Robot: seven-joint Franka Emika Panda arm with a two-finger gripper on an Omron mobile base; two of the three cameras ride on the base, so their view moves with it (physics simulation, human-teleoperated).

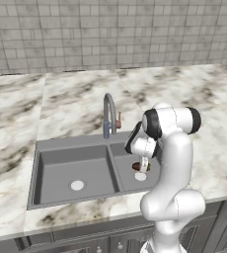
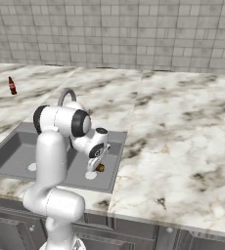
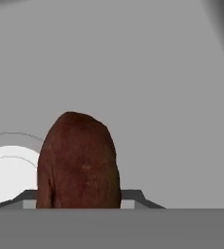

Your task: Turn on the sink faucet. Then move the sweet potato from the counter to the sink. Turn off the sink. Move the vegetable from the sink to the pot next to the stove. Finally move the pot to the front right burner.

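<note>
1. Right in front of our hand camera we see the sweet potato [image 3: 78, 163], big, brown-red and lying on its side.
2. Our gripper [image 1: 142, 167] is down in the sink [image 1: 46, 147], in the narrower bowl. The sweet potato sits between its two fingers, just above the bowl floor.
3. We cannot tell if the fingers are pressing on the sweet potato or just standing beside it.
4. Just beside the sweet potato is a round pale drain [image 3: 9, 172]. From the left base camera it shows right under the gripper.
5. The wide bowl next to it has its own round drain [image 1: 77, 185].
6. Behind the sink stands the sink faucet [image 1: 108, 116], a thin grey bent pipe. Its little reddish lever [image 1: 119, 117] sticks out on the side.
7. All around the sink lies the counter [image 2: 183, 127], pale stone with brown-grey lines.
8. Far off on the counter, well apart from the sink, stands a dark red bottle [image 2: 11, 85].
9. At the back is a grey tiled wall [image 1: 110, 32].
</note>
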